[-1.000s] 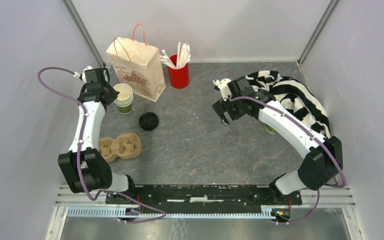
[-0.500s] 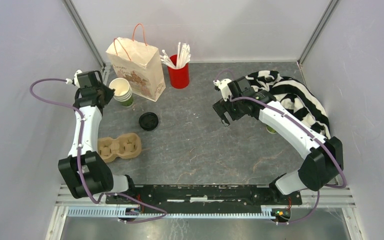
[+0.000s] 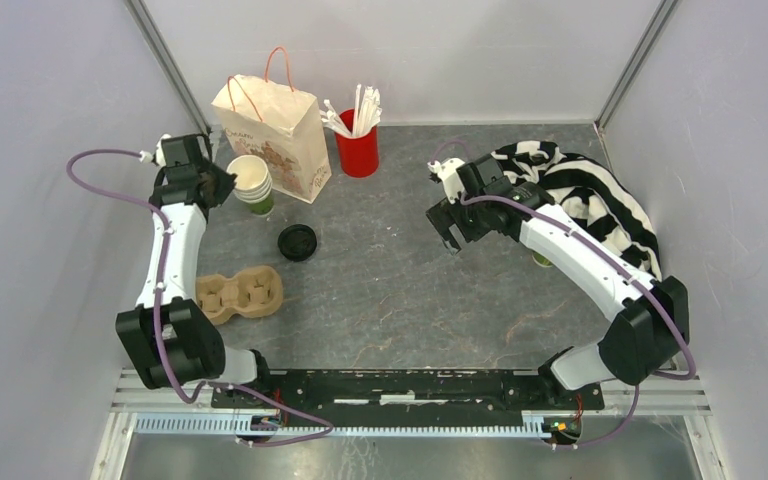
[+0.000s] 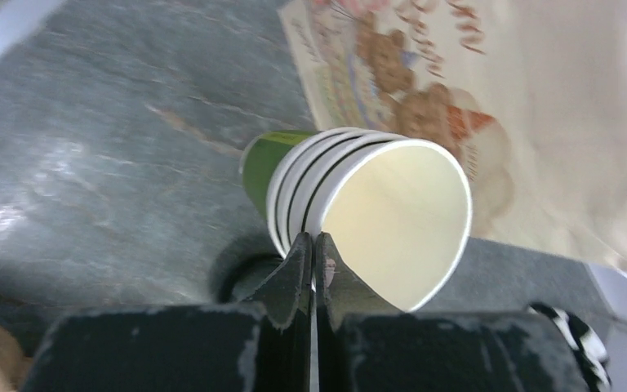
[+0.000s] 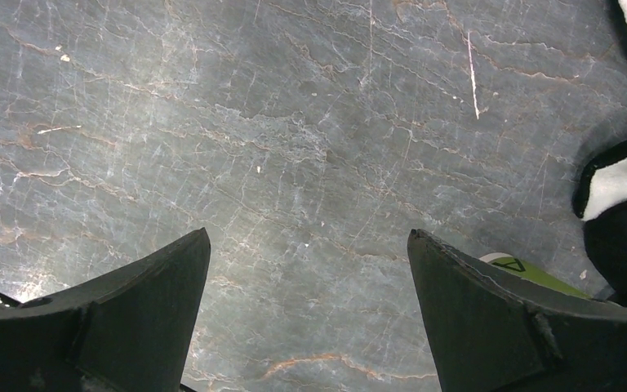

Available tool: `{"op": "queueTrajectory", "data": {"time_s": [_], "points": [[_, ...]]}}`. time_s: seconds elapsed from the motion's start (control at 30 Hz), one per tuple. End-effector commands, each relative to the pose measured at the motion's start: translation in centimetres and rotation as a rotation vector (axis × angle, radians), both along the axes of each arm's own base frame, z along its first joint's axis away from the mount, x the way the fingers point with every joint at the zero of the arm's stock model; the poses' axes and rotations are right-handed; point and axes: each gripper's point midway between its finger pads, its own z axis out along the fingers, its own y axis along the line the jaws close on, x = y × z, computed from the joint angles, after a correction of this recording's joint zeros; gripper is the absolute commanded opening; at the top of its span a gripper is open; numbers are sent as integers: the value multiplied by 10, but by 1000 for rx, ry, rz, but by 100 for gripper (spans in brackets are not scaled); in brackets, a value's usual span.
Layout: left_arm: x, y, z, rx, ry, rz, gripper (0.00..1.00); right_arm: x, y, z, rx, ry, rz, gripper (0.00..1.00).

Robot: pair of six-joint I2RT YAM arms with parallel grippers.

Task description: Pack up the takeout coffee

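Note:
My left gripper [image 3: 222, 185] [image 4: 312, 238] is shut on the rim of the top cup in a stack of lidless green cups [image 3: 251, 183] [image 4: 375, 204], which leans over beside the paper bag. A round black lid [image 3: 297, 242] sits mid-table, with no cup under it. A green cup [image 3: 543, 260] [image 5: 539, 275] peeks out from under the right forearm, mostly hidden. My right gripper [image 3: 450, 240] [image 5: 309, 233] hangs open over bare table, with nothing between its fingers.
A printed paper bag [image 3: 275, 135] with red handles stands at the back left, with a red cup of white sticks [image 3: 358, 150] beside it. A cardboard cup carrier [image 3: 240, 293] lies near the left arm. A black-and-white striped cloth [image 3: 590, 190] is heaped at the right.
The left gripper has shifted slightly, and the cup stack it pinches has gone from upright to leaning, its top a little farther back. The right arm has not moved.

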Motion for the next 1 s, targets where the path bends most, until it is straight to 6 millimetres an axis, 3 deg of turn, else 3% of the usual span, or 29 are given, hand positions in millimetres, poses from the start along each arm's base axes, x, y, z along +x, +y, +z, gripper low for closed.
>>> {"op": "queueTrajectory", "data": {"time_s": [0.0,0.07,0.1,0.13,0.2,0.23,0.27,0.3,0.33,0.4,0.43,0.5,0.53,0.57,0.63,0.67,0.73,0.77,0.83,0.9,0.97], "points": [[9,-1,9,-72,17,-1,2,0,7,12,33,-43,36,98],[17,-21,28,-44,-57,-70,2,0,10,14,26,-48,50,98],[15,-18,39,19,-96,-35,2,0,6,15,16,-60,38,98],[10,-13,37,44,-85,-7,2,0,4,16,11,-70,28,98],[0,0,4,-28,24,17,2,-2,5,15,20,-64,36,98],[4,-10,9,-78,-1,-34,2,-2,7,15,22,-59,43,98],[9,-22,29,-58,-73,-76,2,-3,7,14,17,-56,45,98],[9,-25,48,9,-127,-66,2,-3,6,15,13,-64,42,98],[8,-16,49,61,-124,-22,2,-2,4,16,8,-73,33,98],[3,-5,14,-23,-6,-8,2,-2,8,17,22,-69,43,98],[4,-13,14,-86,-14,-49,2,-3,11,16,26,-59,54,98],[9,-27,53,13,-131,-58,2,-4,10,16,14,-65,54,98],[7,-25,60,77,-145,-32,2,-3,7,17,6,-75,44,98],[5,-19,45,94,-100,-15,2,-3,6,18,6,-82,42,98],[-5,-14,2,-85,36,-21,2,-5,10,16,22,-66,54,98],[-3,-23,12,-111,6,-57,2,-6,13,16,26,-60,65,98],[-1,-30,48,64,-85,-27,2,-5,9,16,8,-76,54,98],[-5,-21,37,89,-49,3,2,-5,7,17,5,-83,48,98],[-13,-10,0,-50,52,14,2,-6,13,17,26,-69,65,98],[-11,-26,-9,-107,13,-53,2,-6,19,16,32,-56,79,98],[-10,-25,-7,-116,-62,-43,2,-3,23,23,46,-66,75,98]]}}
